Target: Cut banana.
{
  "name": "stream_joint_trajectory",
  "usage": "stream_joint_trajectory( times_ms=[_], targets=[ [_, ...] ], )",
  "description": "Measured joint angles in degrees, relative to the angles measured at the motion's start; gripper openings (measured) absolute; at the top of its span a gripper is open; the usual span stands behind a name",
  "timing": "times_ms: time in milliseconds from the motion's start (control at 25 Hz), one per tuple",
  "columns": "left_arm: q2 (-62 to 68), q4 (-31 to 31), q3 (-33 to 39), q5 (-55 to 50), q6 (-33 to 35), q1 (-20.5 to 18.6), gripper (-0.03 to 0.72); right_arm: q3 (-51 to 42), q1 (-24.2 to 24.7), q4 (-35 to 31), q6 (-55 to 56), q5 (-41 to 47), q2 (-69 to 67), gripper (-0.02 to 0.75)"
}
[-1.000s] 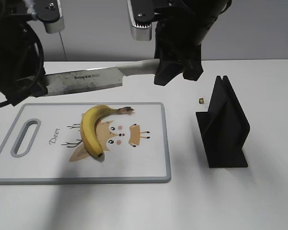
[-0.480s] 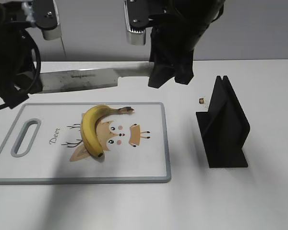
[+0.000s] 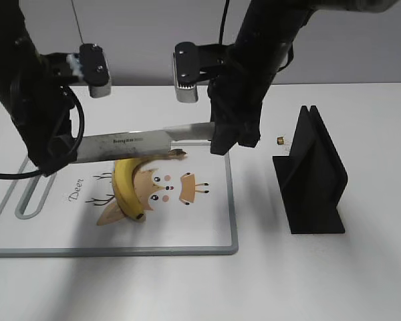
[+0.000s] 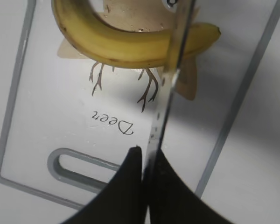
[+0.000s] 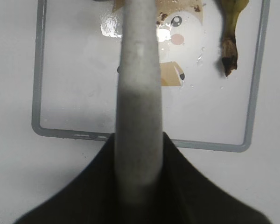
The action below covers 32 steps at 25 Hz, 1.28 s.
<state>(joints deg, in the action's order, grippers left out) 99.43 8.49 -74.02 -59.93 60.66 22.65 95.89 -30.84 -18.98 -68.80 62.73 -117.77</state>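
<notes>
White bench, cutting board: knife being lowered toward banana, right claw pinching handle, left claw pinching blade tip; cut not yet begun.

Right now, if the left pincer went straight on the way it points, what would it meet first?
Probably the cutting board, near its handle slot. In the left wrist view the left pincer points down at it, shut on the knife blade. The banana lies further ahead. Depth is unclear.
</notes>
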Motion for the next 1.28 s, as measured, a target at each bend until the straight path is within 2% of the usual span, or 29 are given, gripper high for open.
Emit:
stream_joint_trajectory(
  times_ms=[440,800,1280],
  targets=[
    [1.6,1.7,11.4,12.0,-1.1,-0.1,-0.001,-0.7,-2.1,2.3,3.1,-0.1,-5.4,0.162],
    [1.8,1.4,11.9,13.0,-1.5,0.2,-0.001,-5.3,-2.6,3.4,5.2,-4.5,-5.4,0.162],
    [2.7,1.9,12.0,14.0,-1.9,0.2,-0.001,-5.9,-2.7,4.1,5.2,-6.4,-5.4,0.162]
  ],
)
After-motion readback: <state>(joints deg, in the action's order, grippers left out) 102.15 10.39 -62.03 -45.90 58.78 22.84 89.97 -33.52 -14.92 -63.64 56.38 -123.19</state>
